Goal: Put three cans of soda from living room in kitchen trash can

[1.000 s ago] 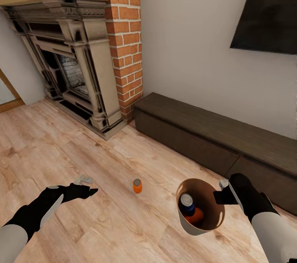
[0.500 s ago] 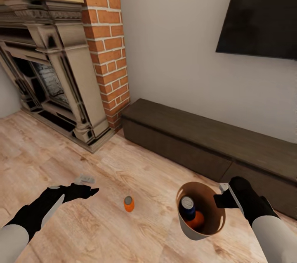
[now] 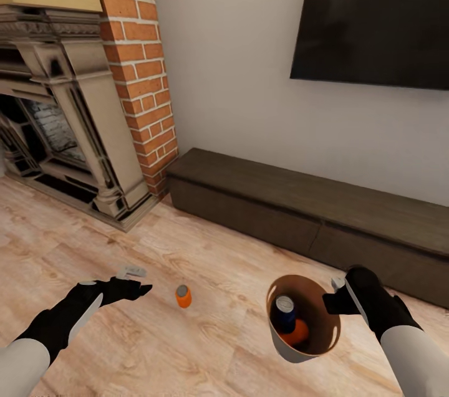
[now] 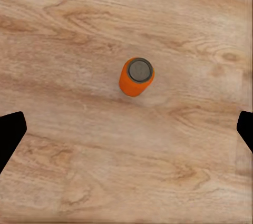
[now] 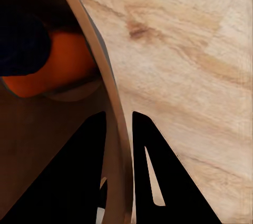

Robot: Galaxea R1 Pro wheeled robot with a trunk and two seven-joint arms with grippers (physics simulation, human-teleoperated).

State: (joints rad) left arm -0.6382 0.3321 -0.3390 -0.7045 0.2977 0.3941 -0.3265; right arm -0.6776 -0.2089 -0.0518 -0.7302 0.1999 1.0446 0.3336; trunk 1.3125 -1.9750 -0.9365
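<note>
An orange can of soda [image 3: 183,296] stands upright on the wood floor, just right of my left gripper [image 3: 138,280], which is open and empty. In the left wrist view that can of soda [image 4: 136,76] sits between and ahead of the spread fingertips [image 4: 10,134], touching neither. My right gripper [image 3: 333,297] is shut on the rim of the tash can [image 3: 317,305] and holds it above the floor. A dark blue can [image 3: 285,313] and an orange can [image 3: 299,332] lie inside it. The right wrist view shows the fingers [image 5: 158,176] pinching the rim [image 5: 113,108], with the orange can [image 5: 63,71] inside.
A brick-and-beige fireplace [image 3: 68,104] stands at the left. A long dark low cabinet [image 3: 299,204] runs along the wall ahead, under a black wall-mounted TV [image 3: 374,17]. Wood floor [image 3: 206,353] stretches between me and them.
The whole view has swung right, so the fireplace slid left and more of the TV shows. The floor can now sits closer to my left gripper. Both arms keep their poses.
</note>
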